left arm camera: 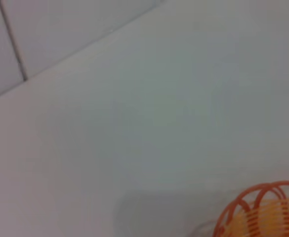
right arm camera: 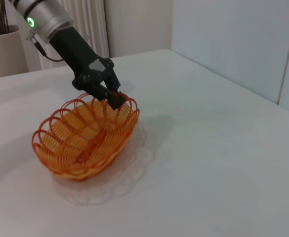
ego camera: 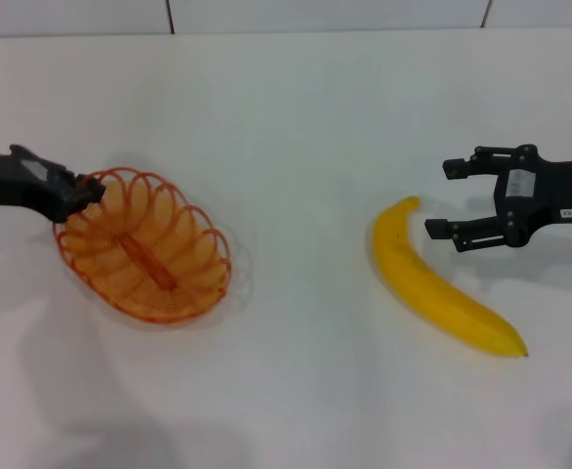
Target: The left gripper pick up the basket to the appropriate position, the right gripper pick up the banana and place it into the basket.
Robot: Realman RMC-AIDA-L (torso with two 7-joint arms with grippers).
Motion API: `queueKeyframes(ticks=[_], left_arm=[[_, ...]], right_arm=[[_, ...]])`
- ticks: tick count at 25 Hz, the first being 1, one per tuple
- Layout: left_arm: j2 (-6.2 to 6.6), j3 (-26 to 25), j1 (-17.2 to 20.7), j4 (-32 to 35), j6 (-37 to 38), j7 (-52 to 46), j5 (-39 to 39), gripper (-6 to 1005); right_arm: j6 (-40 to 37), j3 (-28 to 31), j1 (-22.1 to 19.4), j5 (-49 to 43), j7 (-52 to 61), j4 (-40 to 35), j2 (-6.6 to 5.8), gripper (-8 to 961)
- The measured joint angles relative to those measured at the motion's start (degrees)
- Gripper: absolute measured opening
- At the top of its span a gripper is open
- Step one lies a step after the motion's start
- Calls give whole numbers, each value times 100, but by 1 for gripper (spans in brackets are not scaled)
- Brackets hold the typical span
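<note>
The orange wire basket [ego camera: 147, 249] is at the left of the white table and is tilted, one end raised. My left gripper [ego camera: 82, 193] is shut on the basket's rim at its left end. The right wrist view shows this too: the left gripper [right arm camera: 109, 96] clamps the rim of the basket [right arm camera: 85, 138], which still rests on the table. A bit of the basket [left arm camera: 263, 212] shows in the left wrist view. The yellow banana [ego camera: 432, 281] lies on the table at the right. My right gripper [ego camera: 444, 198] is open just right of the banana's upper end, not touching it.
The white table [ego camera: 295, 127] runs back to a tiled wall. A white pot with dark twigs [right arm camera: 6, 47] and a radiator stand beyond the table in the right wrist view.
</note>
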Motion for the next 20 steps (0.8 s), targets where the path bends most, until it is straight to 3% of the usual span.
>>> queueKeyframes(ticks=[8, 13, 20], left_arm=[[1, -36, 87, 506, 771, -13, -680, 101], [-6, -44, 62, 434, 780, -233, -942, 76], [-17, -57, -55, -183, 529, -220, -1814, 69]], right_arm=[[-1, 8, -1, 12, 0, 0, 0, 893], [-1, 8, 8, 9, 0, 0, 0, 893], [-1, -3, 11, 8, -16, -2, 0, 893]])
